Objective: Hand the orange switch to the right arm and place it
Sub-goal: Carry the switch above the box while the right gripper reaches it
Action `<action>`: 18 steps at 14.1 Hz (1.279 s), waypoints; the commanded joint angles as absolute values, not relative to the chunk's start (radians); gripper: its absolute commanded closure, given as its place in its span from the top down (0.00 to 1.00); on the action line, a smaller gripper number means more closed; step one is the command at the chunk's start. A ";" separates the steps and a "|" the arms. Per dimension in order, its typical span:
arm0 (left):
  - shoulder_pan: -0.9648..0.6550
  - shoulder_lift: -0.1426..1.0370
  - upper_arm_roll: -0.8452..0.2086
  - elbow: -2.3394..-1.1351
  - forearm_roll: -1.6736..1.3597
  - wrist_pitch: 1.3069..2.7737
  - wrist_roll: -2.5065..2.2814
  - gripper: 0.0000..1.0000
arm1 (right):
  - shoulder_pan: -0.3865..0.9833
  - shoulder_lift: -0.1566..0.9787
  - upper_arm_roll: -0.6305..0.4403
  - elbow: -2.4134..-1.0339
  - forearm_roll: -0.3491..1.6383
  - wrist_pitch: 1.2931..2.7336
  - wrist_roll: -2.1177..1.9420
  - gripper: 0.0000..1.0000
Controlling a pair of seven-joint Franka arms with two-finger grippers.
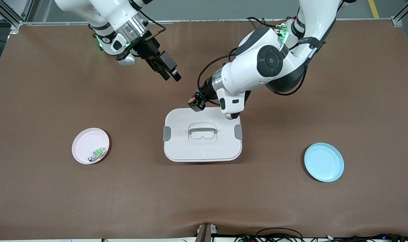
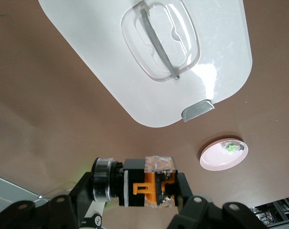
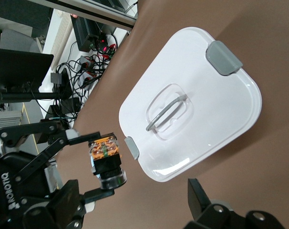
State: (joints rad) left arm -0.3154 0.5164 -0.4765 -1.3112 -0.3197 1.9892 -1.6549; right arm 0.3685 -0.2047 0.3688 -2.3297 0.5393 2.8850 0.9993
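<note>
From the front, the orange switch [image 1: 192, 100] is barely a speck, mostly hidden by the left end effector [image 1: 196, 102]; the left wrist view shows it properly, black body, orange middle, clamped between the fingers [image 2: 182, 188]. The left arm bends down from its base, its end effector up in the air over the edge of the white lidded box [image 1: 180, 148] nearest the robots. The right end effector [image 1: 170, 72] hangs over bare tabletop [image 1: 291, 208] near the right arm's base, fingers apart, holding nothing. Toward the right arm's end, the pink plate [image 1: 81, 148] carries a small green-and-clear part [image 1: 97, 154]. The blue plate [image 1: 324, 162] sits toward the left arm's end
</note>
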 commanded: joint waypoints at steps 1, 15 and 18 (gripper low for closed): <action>-0.322 0.525 -0.469 -1.290 -0.327 1.991 -1.675 0.06 | 0.402 -0.160 0.371 -2.333 0.560 2.968 1.023 1.00; -0.328 0.532 -0.469 -1.290 -0.321 1.999 -1.675 0.06 | 0.416 0.038 0.368 -2.189 0.321 3.065 1.002 1.00; -0.327 0.532 -0.469 -1.290 -0.321 1.999 -1.675 0.06 | 0.396 0.064 0.368 -2.148 0.259 3.039 1.002 1.00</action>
